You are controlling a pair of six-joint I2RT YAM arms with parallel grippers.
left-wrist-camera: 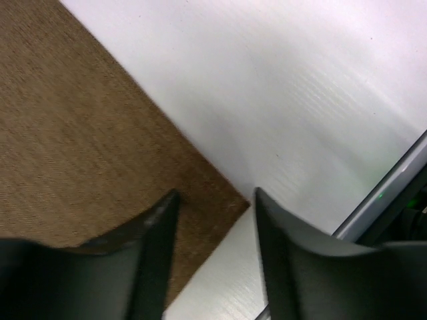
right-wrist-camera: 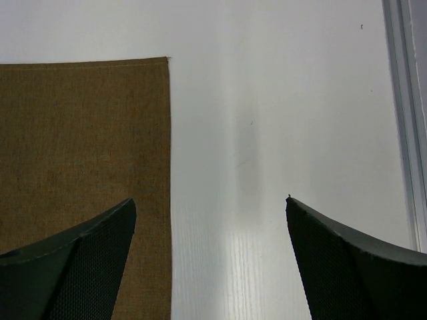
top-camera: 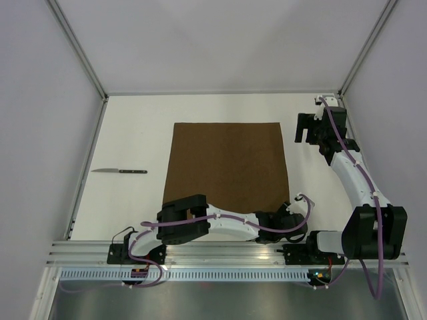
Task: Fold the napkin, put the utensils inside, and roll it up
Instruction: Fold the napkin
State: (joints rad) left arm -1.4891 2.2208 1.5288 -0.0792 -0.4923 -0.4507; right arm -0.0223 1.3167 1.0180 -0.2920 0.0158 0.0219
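The brown napkin point(top-camera: 227, 167) lies flat and unfolded in the middle of the table. My left arm reaches across the near edge to the napkin's near right corner, where my left gripper point(top-camera: 289, 213) sits low. In the left wrist view the napkin point(left-wrist-camera: 80, 133) has that corner lying between the parted jaws of the left gripper point(left-wrist-camera: 215, 193), which grips nothing. My right gripper point(top-camera: 307, 128) hovers wide open beside the far right corner. In the right wrist view the napkin point(right-wrist-camera: 80, 133) edge runs just inside the left finger of the right gripper point(right-wrist-camera: 209, 200). A knife point(top-camera: 120, 171) lies left of the napkin.
Grey walls and a metal frame close the table in on three sides. A metal rail point(top-camera: 227, 250) with both arm bases runs along the near edge. White tabletop point(top-camera: 133, 127) surrounds the napkin on all sides.
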